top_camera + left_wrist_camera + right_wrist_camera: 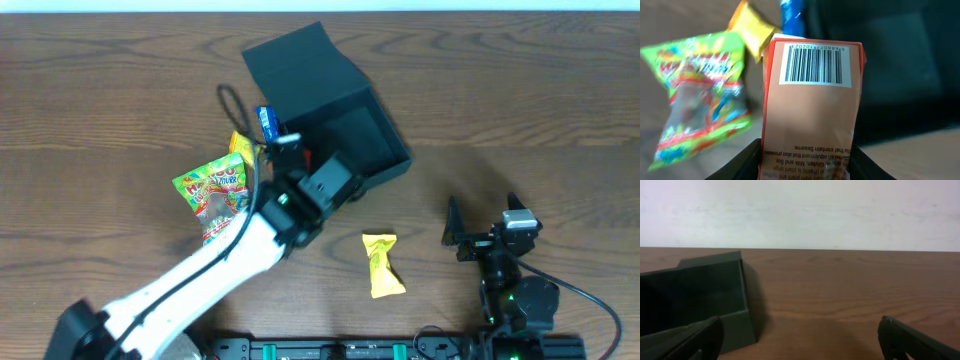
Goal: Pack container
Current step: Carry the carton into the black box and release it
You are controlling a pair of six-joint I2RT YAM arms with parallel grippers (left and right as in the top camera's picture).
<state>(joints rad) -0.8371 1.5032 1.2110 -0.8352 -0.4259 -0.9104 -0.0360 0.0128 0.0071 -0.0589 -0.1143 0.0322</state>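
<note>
1. Container (362, 135) sits on the tabletop (520, 90) at about 12 o'clock in the overhead view. It is dark, square and shallow, and its flap lid (300, 65) is thrown back toward 11 o'clock.
2. The left hand (297, 155) is at the container's 8 o'clock corner, clamped on an orange packet (812, 115) with a barcode near its top edge. Its fingers (740, 167) press the packet's lower sides. I cannot tell whether the packet is over the rim or just outside it.
3. Three snacks lie on the tabletop close to that hand:
   - a blue packet (267, 122) at its 11 o'clock, against the container's wall
   - a small yellow packet (242, 148) at 9 o'clock
   - a green gummy bag (212, 195) at 8 o'clock, partly under the arm
4. A yellow wrapped sweet (382, 265) lies alone at the container's 6 o'clock, well apart from it.
5. The right hand (483, 215) is at 4 o'clock in the overhead view, well apart from the container, with its jaws spread wide.
</note>
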